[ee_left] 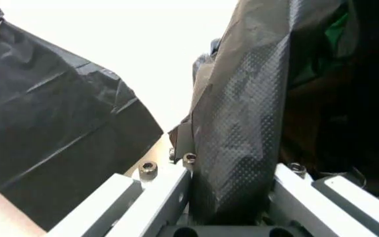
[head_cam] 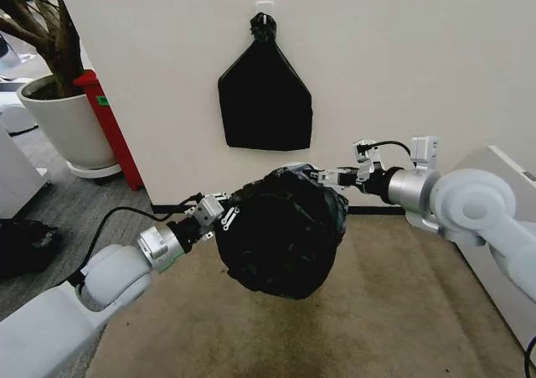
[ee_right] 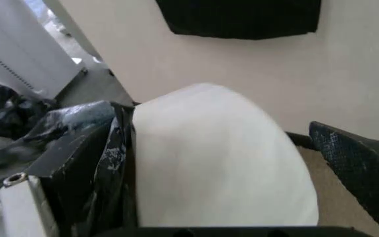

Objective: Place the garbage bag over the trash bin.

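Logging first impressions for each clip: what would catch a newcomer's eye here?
The crinkly black garbage bag bulges in mid-air over the carpet, between the left gripper, pinching an edge, and the right gripper, open at the bag's edge. In the right wrist view the cream-white trash bin shows beside the bag's film. On the wall behind hangs a flat black bundle with a knotted top.

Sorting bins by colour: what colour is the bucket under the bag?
Cream-white; the round plastic bucket shows best in the right wrist view.
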{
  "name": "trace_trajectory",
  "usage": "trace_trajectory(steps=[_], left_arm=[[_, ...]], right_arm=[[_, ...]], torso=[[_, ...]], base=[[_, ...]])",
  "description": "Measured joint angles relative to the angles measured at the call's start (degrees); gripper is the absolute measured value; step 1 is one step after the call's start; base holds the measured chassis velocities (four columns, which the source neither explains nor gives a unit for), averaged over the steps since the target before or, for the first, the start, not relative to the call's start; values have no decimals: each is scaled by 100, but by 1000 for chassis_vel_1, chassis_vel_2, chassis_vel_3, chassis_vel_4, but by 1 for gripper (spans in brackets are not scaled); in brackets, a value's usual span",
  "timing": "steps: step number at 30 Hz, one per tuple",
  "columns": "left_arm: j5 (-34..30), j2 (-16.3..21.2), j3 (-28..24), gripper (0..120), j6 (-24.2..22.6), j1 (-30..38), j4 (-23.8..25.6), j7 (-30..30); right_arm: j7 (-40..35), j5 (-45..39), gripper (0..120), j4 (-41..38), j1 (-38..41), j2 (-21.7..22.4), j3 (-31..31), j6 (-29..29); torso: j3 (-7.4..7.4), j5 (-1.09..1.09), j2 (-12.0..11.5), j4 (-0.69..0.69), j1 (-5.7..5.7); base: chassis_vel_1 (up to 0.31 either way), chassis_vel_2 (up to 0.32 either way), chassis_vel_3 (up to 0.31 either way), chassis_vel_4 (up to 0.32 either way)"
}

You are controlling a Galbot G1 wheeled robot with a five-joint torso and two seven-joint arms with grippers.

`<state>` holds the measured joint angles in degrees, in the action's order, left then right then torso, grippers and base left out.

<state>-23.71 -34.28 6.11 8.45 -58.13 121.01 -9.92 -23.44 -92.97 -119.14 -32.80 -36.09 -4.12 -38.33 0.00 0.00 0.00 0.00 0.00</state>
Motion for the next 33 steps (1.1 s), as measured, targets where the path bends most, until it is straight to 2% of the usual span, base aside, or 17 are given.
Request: trace_trajectory(steps=[7,14,16,19,21,27,32,33], left_arm=[[22,18,25,0,97,-191,99,-49],[-62,19,42,0,115,-333,124,-47],[-435,-33,54,0,95,-432,103,27],[-678,-68,56,0,52,-471,89,82],[-1111,-159,57,0,-18,-522,19,173],[-1445,-225,60,0,-87,-553,12,248],[-1750,-230,105,0,-124,-685,84,261],[-1750,-230,105,0,-124,-685,84,261]], right_arm=[[6,292,100,312,27,-164,222,-1],[5,167,100,332,8,-134,136,85],[8,-270,100,313,-80,-14,-114,251],[26,-552,100,315,-156,70,-221,395],[53,-1119,100,221,-417,207,-465,758],[59,-1505,100,159,-715,214,-597,1103],[-316,-2517,100,291,-779,32,-729,1192],[-316,-2517,100,291,-779,32,-729,1192]], torso=[[0,0,0,0,0],[0,0,0,0,0],[0,-1,0,0,0],[0,0,0,0,0],[0,0,0,-1,0],[0,1,0,-1,0],[0,0,0,0,0],[0,0,0,0,0]], base=[[0,0,0,0],[0,0,0,0],[0,0,0,0],[0,0,0,0],[0,0,0,0],[0,0,0,0],[0,0,0,0],[0,0,0,0]])
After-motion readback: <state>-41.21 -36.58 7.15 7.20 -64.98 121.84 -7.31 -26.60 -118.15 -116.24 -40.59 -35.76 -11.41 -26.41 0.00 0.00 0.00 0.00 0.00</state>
